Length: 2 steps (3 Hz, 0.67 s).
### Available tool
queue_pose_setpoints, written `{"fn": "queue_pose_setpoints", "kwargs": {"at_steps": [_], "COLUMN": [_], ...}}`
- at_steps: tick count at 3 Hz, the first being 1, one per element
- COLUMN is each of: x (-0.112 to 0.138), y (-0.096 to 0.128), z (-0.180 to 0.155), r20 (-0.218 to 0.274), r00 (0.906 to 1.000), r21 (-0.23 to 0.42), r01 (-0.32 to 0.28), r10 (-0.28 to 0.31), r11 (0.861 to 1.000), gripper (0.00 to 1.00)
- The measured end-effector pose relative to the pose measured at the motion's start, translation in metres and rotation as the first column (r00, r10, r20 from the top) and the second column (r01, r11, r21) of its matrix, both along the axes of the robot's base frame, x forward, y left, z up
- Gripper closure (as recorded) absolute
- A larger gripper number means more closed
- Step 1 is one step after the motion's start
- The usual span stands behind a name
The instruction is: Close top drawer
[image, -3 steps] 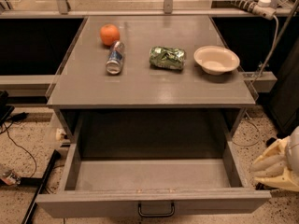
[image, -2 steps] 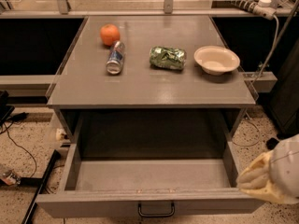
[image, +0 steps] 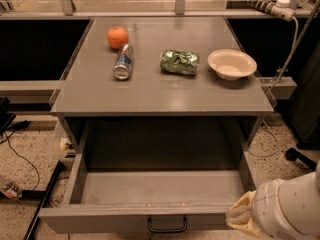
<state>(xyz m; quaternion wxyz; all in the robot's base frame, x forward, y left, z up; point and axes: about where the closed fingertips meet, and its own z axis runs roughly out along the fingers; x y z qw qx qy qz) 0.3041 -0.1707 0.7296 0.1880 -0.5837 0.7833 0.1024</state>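
The top drawer (image: 150,191) is a wide, shallow grey box pulled far out from under the grey table top (image: 165,91). It is empty inside. Its flat front panel (image: 100,223) runs along the bottom edge, with a small black U-shaped handle (image: 167,226) at centre. My gripper (image: 240,215) comes in from the bottom right on a white arm (image: 290,211). Its cream-coloured tip sits at the right end of the drawer's front panel, right of the handle.
On the table top lie an orange (image: 117,36), a can on its side (image: 123,62), a green snack bag (image: 179,62) and a cream bowl (image: 232,63). Cables (image: 20,159) and a black bar (image: 45,199) lie on the floor at left. A power strip (image: 262,4) sits at the back right.
My arm has moved left and inward from the far right edge, bringing the gripper tip to the right end of the drawer front. The drawer has not visibly moved.
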Motion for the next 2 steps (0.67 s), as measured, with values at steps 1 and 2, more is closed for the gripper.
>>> {"fn": "queue_pose_setpoints", "kwargs": {"at_steps": [1, 2], "x": [0.008, 0.018], "y": [0.001, -0.006], "z": [-0.037, -0.062], "r20": [0.059, 0.125], "r00": [0.9981, 0.9919], "r21": [0.036, 0.044], "r01": [0.017, 0.017], "r10": [-0.019, -0.022], "r11": [0.999, 0.999], "gripper": [1.00, 1.00]}}
